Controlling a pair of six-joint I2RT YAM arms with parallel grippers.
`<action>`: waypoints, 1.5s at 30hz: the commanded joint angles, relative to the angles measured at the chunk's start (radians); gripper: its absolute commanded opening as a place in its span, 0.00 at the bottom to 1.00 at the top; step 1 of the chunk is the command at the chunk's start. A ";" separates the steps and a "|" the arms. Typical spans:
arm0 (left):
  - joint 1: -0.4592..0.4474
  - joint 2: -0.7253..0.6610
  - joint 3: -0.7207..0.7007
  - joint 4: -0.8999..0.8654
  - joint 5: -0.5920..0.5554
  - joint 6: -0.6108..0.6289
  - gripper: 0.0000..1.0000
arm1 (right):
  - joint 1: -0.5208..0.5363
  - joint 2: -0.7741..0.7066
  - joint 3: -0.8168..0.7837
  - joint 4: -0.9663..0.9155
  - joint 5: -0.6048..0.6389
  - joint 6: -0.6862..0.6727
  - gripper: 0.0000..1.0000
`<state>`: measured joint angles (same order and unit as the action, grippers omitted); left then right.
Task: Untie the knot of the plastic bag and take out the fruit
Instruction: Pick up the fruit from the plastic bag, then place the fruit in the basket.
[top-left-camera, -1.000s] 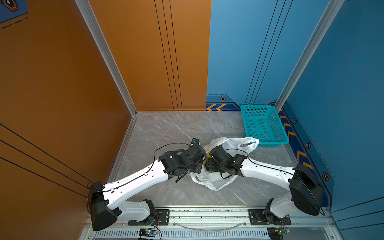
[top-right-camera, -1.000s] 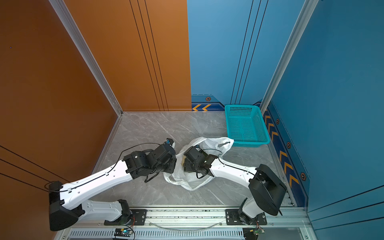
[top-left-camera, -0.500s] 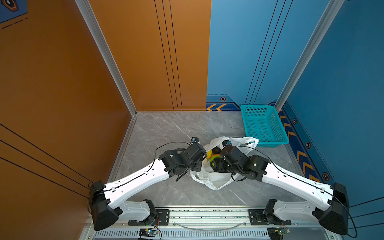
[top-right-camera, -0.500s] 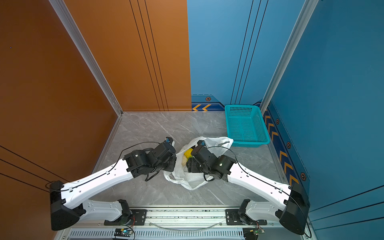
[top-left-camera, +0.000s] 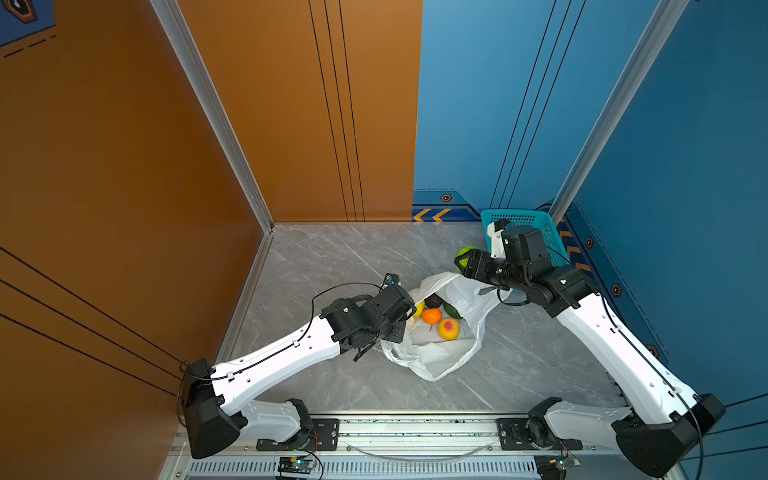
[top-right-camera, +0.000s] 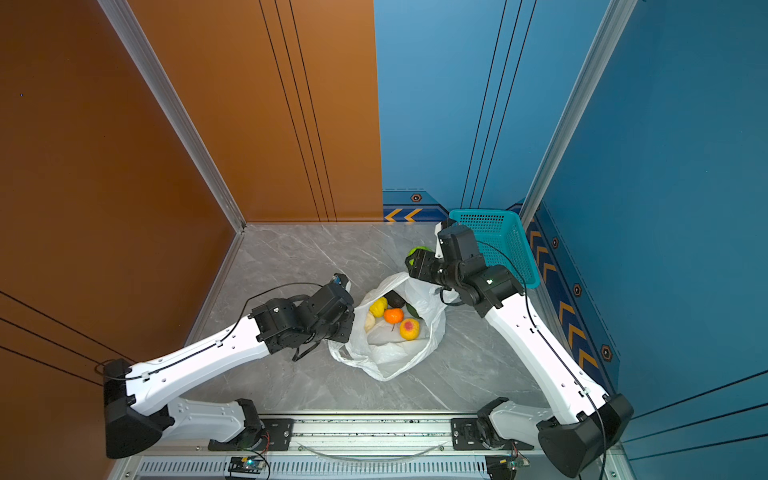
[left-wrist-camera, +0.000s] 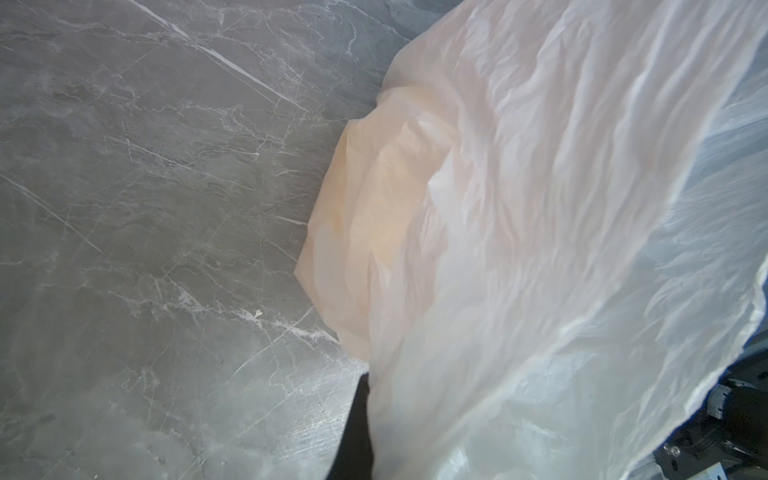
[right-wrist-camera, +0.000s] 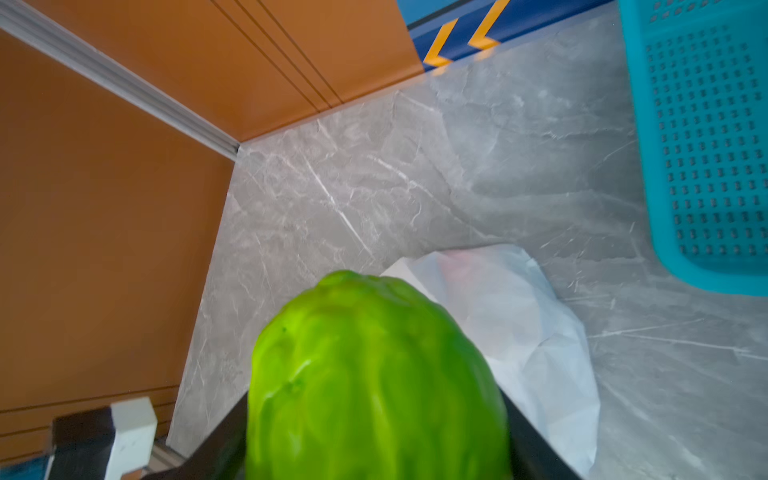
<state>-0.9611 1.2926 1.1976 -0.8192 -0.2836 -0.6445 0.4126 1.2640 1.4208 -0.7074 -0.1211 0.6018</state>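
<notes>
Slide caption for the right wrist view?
Right gripper gripping a lumpy green fruit, with the white plastic bag and teal basket beyond on the marble table.

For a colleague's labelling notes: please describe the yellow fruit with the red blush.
On the grey table, the white plastic bag lies open near its middle. Inside, the peach lies beside the orange, on the side nearer the robot's base; only it is yellow with a red patch.

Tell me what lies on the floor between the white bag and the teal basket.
Nothing: bare grey floor separates bag from basket in the right wrist view; in both top views the right arm mostly covers that stretch.
</notes>
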 joint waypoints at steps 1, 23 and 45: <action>0.007 -0.001 0.032 -0.011 -0.016 0.014 0.00 | -0.107 0.040 0.065 -0.027 -0.055 -0.079 0.55; -0.008 -0.003 0.033 0.005 -0.025 0.003 0.00 | -0.506 0.661 0.182 0.175 0.012 -0.129 0.57; -0.015 -0.033 0.024 0.004 -0.036 0.005 0.00 | -0.517 0.744 0.230 0.062 0.061 -0.164 0.94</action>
<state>-0.9699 1.2770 1.2106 -0.8181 -0.2947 -0.6445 -0.1020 2.0586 1.6382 -0.6029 -0.0864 0.4587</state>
